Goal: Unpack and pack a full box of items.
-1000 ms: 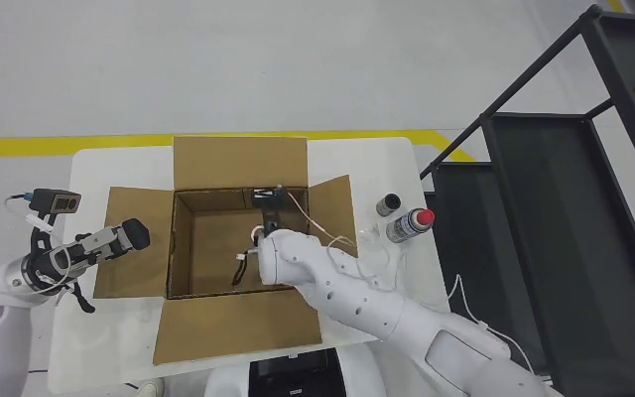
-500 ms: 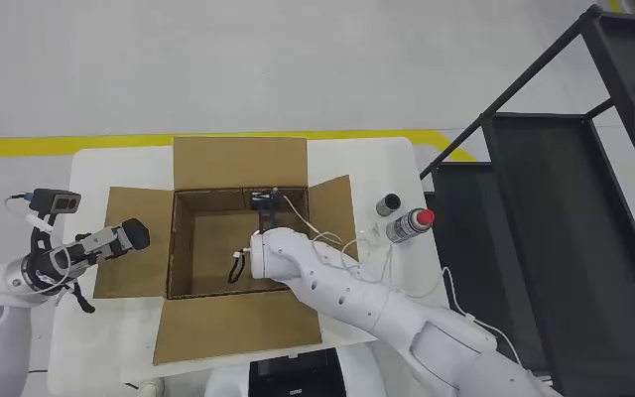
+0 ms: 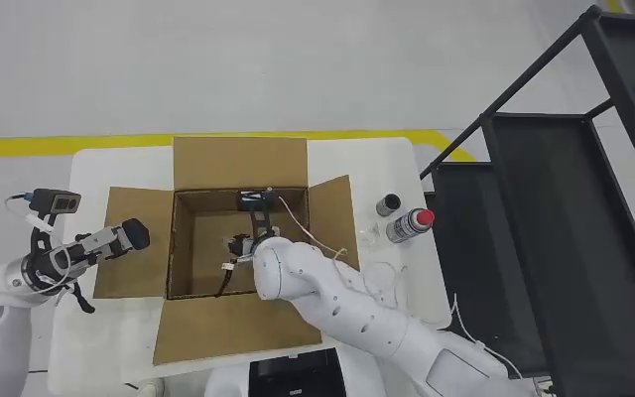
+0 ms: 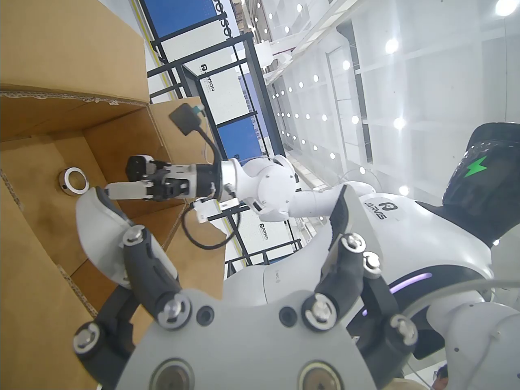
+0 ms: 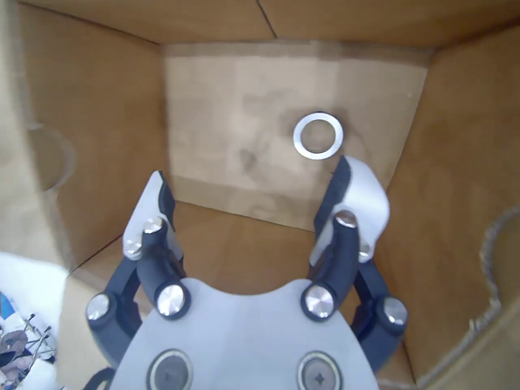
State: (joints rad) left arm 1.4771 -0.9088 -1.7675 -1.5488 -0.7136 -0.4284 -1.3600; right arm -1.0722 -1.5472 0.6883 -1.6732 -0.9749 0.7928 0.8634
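An open cardboard box [image 3: 208, 164] stands in the middle of the white table, all flaps folded out. On its floor lies a silver metal ring [image 5: 318, 135], seen from the side as the ring [image 4: 73, 181] in the left wrist view. My right gripper [image 5: 252, 180] hangs inside the box above and just beside the ring, open and holding nothing; from above this right gripper [image 3: 236, 244] is near the box's middle. My left gripper [image 4: 219, 204] is open and empty, and in the top view the left gripper [image 3: 134, 234] is over the box's left flap.
A dark-topped can [image 3: 388, 204] and a red-capped spray can [image 3: 410, 225] stand on the table to the right of the box. A black metal rack [image 3: 536, 198] rises at the table's right side. The box walls closely surround the right gripper.
My right arm has swung left and its gripper has risen a little in the box, towards the middle. The left arm has kept still.
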